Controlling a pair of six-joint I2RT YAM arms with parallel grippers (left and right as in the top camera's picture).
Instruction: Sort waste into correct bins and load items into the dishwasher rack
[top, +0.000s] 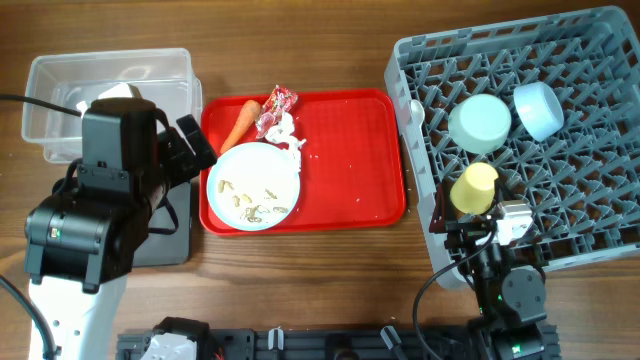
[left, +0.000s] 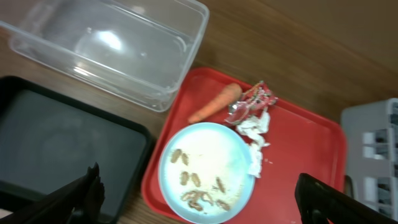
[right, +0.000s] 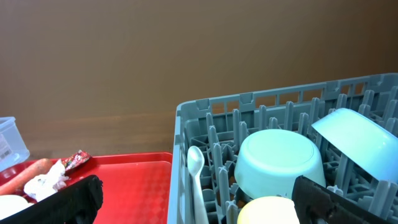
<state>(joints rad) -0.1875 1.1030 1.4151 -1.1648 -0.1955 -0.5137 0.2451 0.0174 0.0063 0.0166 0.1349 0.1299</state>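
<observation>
A pale blue-white plate (top: 262, 165) with beige scraps (top: 255, 205) lies on the red tray (top: 350, 150). An orange carrot (top: 238, 122), a red-and-white wrapper (top: 276, 108) and white tissue (top: 285, 135) lie beside it. My left gripper (top: 195, 145) is open and empty over the tray's left edge; its wrist view shows the plate (left: 211, 152) between the fingers (left: 205, 199). The grey rack (top: 600, 200) holds a pale green bowl (top: 480, 122), a light blue bowl (top: 540, 108), a yellow-green cup (top: 476, 187) and a white spoon (right: 196, 180). My right gripper (right: 199, 199) is open above the rack's near edge.
A clear tub (top: 45, 110) stands at the far left. A black tray (top: 170, 235) lies in front of it, mostly under my left arm. The right half of the red tray is bare. Wooden tabletop shows between the red tray and the rack.
</observation>
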